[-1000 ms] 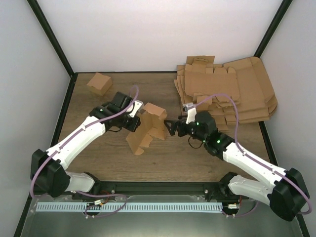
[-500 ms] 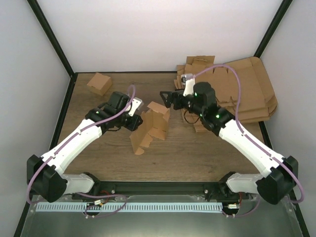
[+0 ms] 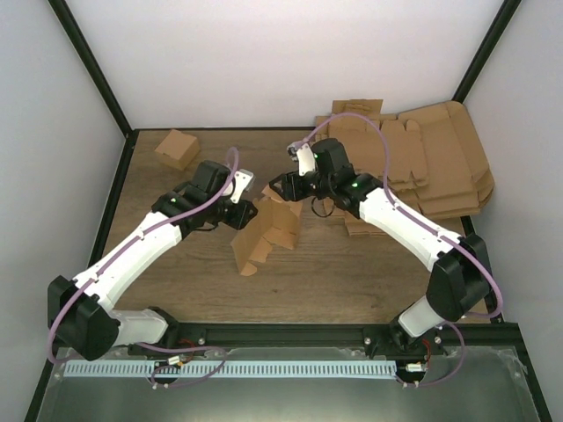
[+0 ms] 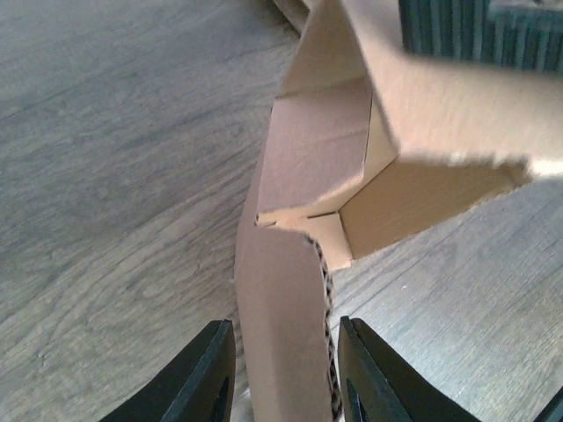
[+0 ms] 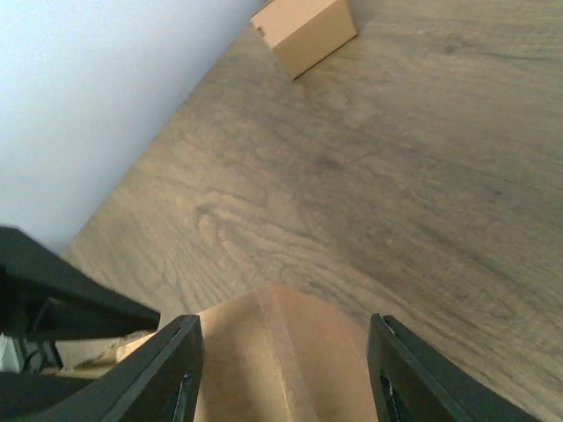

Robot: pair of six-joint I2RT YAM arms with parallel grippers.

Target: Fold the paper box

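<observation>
The paper box (image 3: 268,230) is a partly folded brown cardboard piece standing tilted on the table's middle. My left gripper (image 3: 249,211) is partly open around one of its walls from the left; in the left wrist view the wall (image 4: 286,352) fills the gap between the jaws of the gripper (image 4: 286,378), and folded corner panels (image 4: 308,167) rise ahead. My right gripper (image 3: 280,186) is open at the box's far top edge. In the right wrist view a creased flap (image 5: 281,352) lies between the wide-apart jaws of the gripper (image 5: 283,378).
A small, fully folded brown box (image 3: 177,148) sits at the far left and shows in the right wrist view (image 5: 305,31). A stack of flat cardboard blanks (image 3: 422,167) covers the far right. Black frame posts and white walls bound the table.
My right arm has swung from the box's right side up and leftward to its far top edge. My left gripper has opened a little, and the box has shifted slightly.
</observation>
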